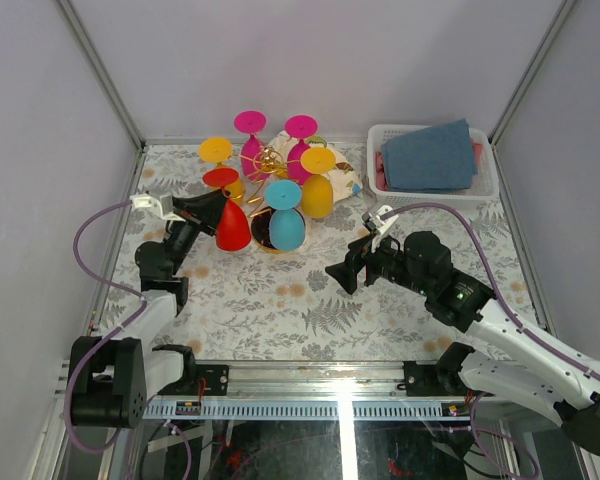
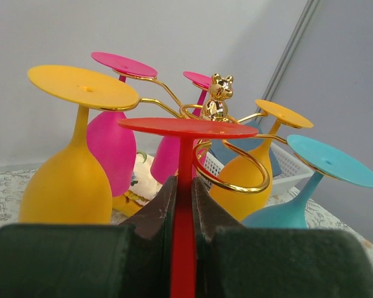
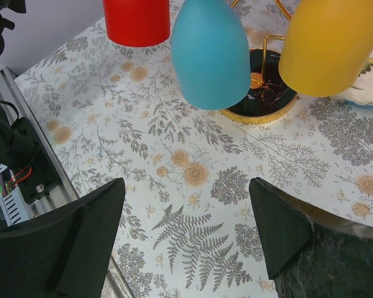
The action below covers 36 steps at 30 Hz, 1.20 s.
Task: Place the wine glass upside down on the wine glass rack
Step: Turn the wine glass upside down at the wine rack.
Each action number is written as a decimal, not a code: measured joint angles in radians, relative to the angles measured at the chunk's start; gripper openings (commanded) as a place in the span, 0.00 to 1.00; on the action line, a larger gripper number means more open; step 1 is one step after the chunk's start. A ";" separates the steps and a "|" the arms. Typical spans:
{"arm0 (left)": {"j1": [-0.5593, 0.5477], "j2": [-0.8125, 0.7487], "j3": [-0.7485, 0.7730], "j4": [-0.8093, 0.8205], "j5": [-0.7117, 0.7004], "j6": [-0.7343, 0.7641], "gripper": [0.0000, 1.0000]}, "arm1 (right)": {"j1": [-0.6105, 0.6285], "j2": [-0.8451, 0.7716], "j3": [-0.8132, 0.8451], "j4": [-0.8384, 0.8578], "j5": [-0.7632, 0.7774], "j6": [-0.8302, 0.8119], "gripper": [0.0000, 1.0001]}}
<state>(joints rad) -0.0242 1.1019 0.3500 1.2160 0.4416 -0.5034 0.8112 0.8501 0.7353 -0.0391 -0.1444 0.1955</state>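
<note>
Robot lab booth, plain white walls (image 1: 280,60), aluminium frame posts (image 1: 100,70), floral tablecloth (image 1: 280,300)

— How's the light?
— Bright, soft, from above; only faint shadows on the counter (image 1: 280,300). A white glare streak crosses the near rail (image 1: 310,378).
— Focus?
— Crisp, though the left tool (image 2: 184,186) looms blurred up close.

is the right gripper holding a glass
No, the right gripper is open and empty above the table.
</note>
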 measured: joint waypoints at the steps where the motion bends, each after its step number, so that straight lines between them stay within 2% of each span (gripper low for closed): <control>1: 0.000 0.003 0.002 -0.001 0.008 0.006 0.00 | 0.000 0.001 0.000 0.000 0.000 0.000 0.88; 18: 0.004 0.074 0.111 -0.071 0.156 0.163 0.00 | 0.000 0.007 0.000 -0.001 -0.008 0.005 0.90; 36: 0.005 0.129 0.148 -0.065 0.303 0.195 0.00 | 0.000 0.008 0.000 -0.001 -0.016 0.015 0.92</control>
<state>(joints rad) -0.0196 1.2312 0.4980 1.1511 0.7444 -0.3080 0.8112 0.8581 0.7353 -0.0399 -0.1600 0.2104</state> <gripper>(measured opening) 0.064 0.911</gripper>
